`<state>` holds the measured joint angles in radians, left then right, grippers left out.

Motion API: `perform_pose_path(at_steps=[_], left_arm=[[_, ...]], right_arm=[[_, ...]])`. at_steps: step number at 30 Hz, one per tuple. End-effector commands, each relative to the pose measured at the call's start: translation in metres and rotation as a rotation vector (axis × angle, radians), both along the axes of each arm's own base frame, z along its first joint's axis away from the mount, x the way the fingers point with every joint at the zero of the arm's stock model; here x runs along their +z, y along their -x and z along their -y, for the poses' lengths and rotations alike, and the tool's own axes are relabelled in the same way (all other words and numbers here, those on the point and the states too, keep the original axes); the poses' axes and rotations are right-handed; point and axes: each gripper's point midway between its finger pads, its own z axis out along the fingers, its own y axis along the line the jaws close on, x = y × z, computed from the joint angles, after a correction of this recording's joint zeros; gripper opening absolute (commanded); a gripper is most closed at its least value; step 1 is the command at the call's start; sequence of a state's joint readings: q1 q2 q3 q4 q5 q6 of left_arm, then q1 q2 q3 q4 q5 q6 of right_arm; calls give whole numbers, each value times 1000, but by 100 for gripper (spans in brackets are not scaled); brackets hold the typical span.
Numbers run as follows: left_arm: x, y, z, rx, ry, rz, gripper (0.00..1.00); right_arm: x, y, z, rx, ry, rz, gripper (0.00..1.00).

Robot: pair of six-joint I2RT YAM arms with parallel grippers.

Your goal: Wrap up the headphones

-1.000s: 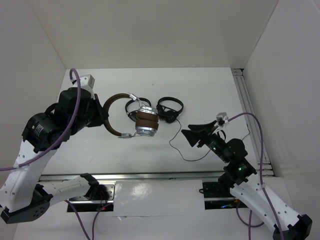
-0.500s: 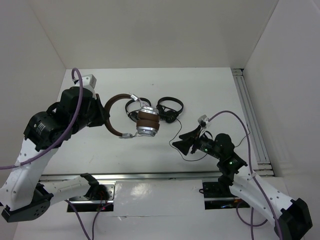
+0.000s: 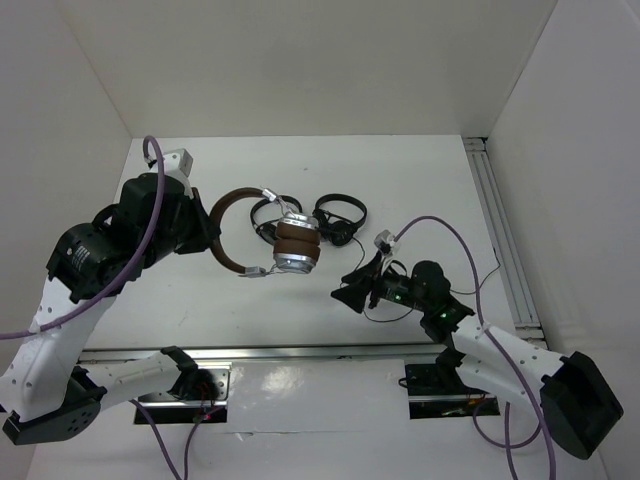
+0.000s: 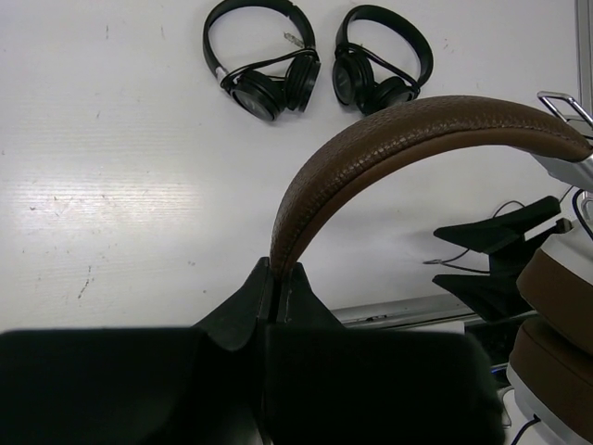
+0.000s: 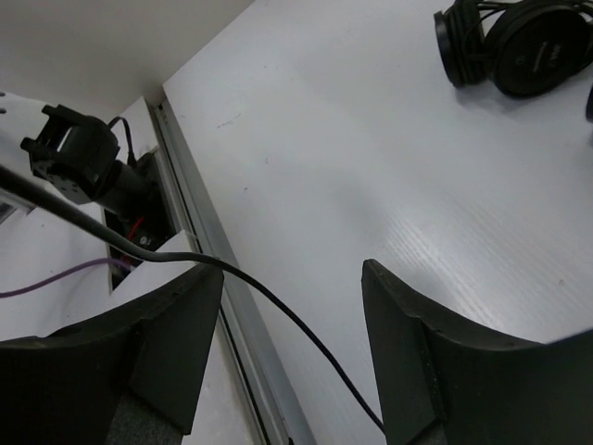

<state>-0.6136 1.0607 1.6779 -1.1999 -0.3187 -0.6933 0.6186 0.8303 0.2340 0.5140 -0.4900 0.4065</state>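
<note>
1. Left pincer point(image 4: 278, 278) is clenched on the brown headband of the headphones point(image 3: 292, 243), gripping at the band's left end.
2. Headphones are held up off the bench point(image 3: 420, 180), left of centre. The earcups lie together at the right end of the band, brown cushions and silver shells showing.
3. Right pincer point(image 5: 289, 306) is released, fingers spread wide, low over the near-centre bench, to the right of the earcups.
4. The thin black cable point(image 5: 278, 311) crosses the gap between its fingers, not pinched. I cannot tell whether it touches either one.
5. One black headset point(image 4: 264, 56) and a second black headset point(image 4: 380, 60) lie side by side on the bench, beyond the held pair.
</note>
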Motion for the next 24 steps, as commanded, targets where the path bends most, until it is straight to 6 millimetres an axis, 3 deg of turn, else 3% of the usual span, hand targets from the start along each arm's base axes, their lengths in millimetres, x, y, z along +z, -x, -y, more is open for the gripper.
perform_pose_path(at_steps=[1, 3, 5, 6, 7, 10, 13, 14, 16, 18, 19, 21, 22, 23, 24], left_arm=[[32, -6, 10, 10, 123, 89, 0], [32, -6, 10, 10, 123, 89, 0], [32, -6, 10, 10, 123, 89, 0], [32, -6, 10, 10, 123, 89, 0], [32, -6, 10, 10, 123, 89, 0], [30, -6, 6, 21, 101, 91, 0], [29, -9, -4, 67, 70, 101, 0], [23, -11, -9, 92, 41, 92, 0], [9, -12, -15, 101, -11, 76, 0], [4, -18, -20, 116, -51, 100, 0], [-8, -18, -22, 119, -82, 85, 0], [-15, -25, -26, 133, -120, 105, 0], [-29, -26, -29, 138, -161, 81, 0], [-33, -29, -32, 155, -179, 81, 0], [-39, -33, -40, 195, -224, 78, 0]], right_arm=[[12, 6, -12, 49, -35, 70, 68], [8, 11, -21, 65, -18, 63, 65], [5, 11, -26, 37, 14, 88, 52], [7, 11, -28, 23, 17, 88, 42], [7, 5, -28, -10, 34, 98, 25], [-2, 0, -26, -80, 69, 81, 1], [2, -2, -14, -179, 55, 76, 0], [6, -14, -2, -289, 54, 76, 0], [9, -11, 16, -371, 66, 71, 0], [27, -16, 41, -504, 75, 80, 0], [33, -13, 45, -521, 80, 83, 0], [66, -15, 61, -594, 54, 107, 0], [62, -14, 67, -604, 111, 95, 0], [87, -14, 73, -619, 93, 112, 0], [90, -16, 79, -666, 92, 87, 0]])
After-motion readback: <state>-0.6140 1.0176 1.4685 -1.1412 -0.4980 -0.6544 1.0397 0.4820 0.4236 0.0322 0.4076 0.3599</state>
